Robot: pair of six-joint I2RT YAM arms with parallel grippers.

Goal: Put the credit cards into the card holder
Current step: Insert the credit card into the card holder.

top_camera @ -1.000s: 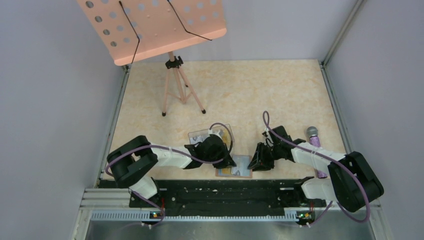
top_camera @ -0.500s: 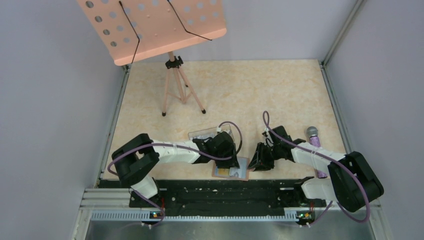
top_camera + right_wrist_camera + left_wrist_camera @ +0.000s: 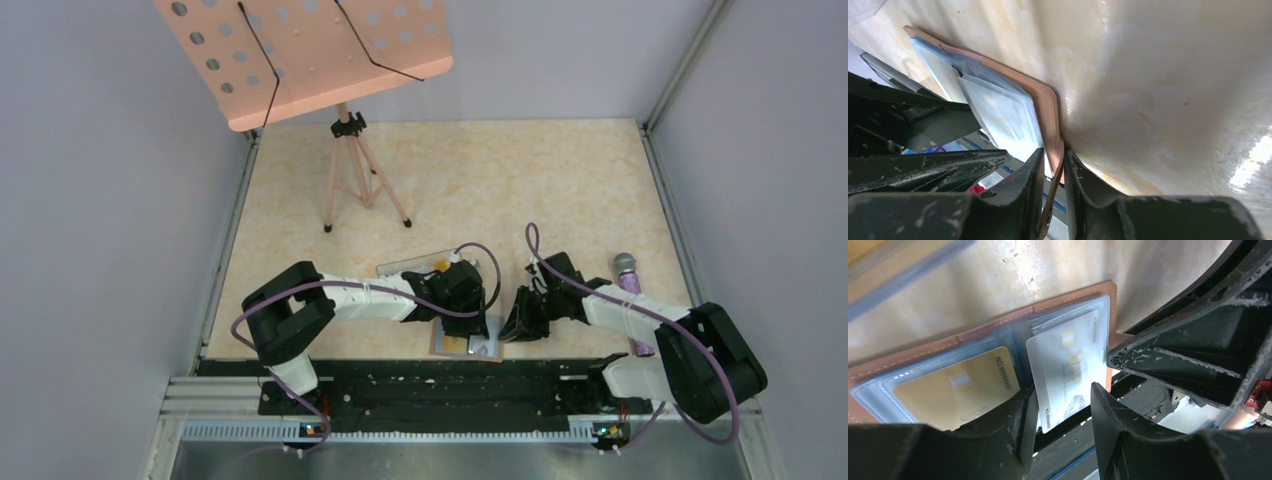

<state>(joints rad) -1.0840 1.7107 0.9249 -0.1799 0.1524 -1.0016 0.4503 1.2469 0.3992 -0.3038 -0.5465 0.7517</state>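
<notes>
While the card holder (image 3: pixel 998 322) lay open at the near edge of the table (image 3: pixel 560 190), a pink music stand (image 3: pixel 310 60) stood well beyond it. On the holder's right, the right gripper (image 3: pixel 1054 152) was clamped on its brown side edge. Over the holder, the left gripper (image 3: pixel 1062 392) stood unclenched, jaws loosely either side of a white card (image 3: pixel 1063 365) partly inside one clear sleeve. A yellow-orange card (image 3: pixel 958 385) sat fully in the neighbouring sleeve.

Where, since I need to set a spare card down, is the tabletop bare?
Bare: the far table right of the music stand's tripod, and the strip left of the clear box. Crowded: the near edge, where left gripper and right gripper meet at the card holder, microphone alongside.
</notes>
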